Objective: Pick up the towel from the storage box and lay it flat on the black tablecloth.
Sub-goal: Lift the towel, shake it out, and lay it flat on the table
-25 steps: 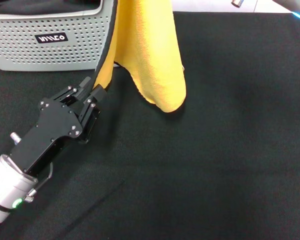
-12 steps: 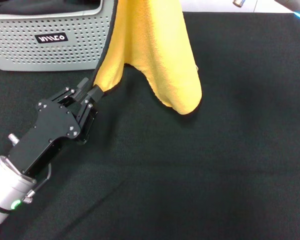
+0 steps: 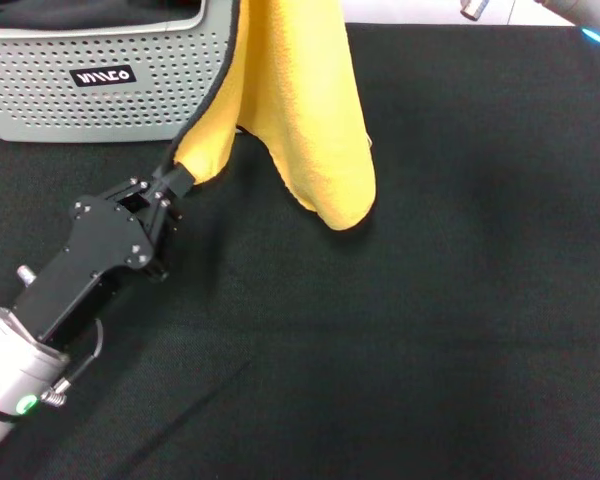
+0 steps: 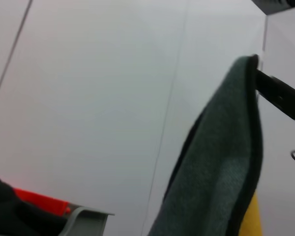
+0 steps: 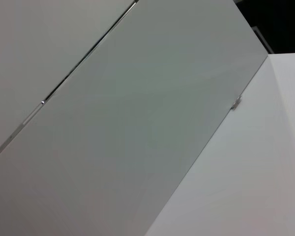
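Observation:
The towel (image 3: 300,110) hangs down from above the head view, yellow face toward me, its low tip just over the black tablecloth (image 3: 430,300). My left gripper (image 3: 178,178) is shut on the towel's lower left corner, beside the right end of the storage box (image 3: 100,80). In the left wrist view the towel (image 4: 221,167) shows its grey-blue face with black edging. A black finger of my right gripper (image 4: 280,96) holds its top corner there. The right gripper is out of the head view.
The light grey storage box stands at the back left of the cloth, with something dark inside. A white surface edge (image 3: 540,12) runs behind the tablecloth at the back right. Bare black cloth lies to the right and in front of the towel.
The left gripper has pulled the towel's corner a little to the left and outward. The hanging fold swung right, then back left.

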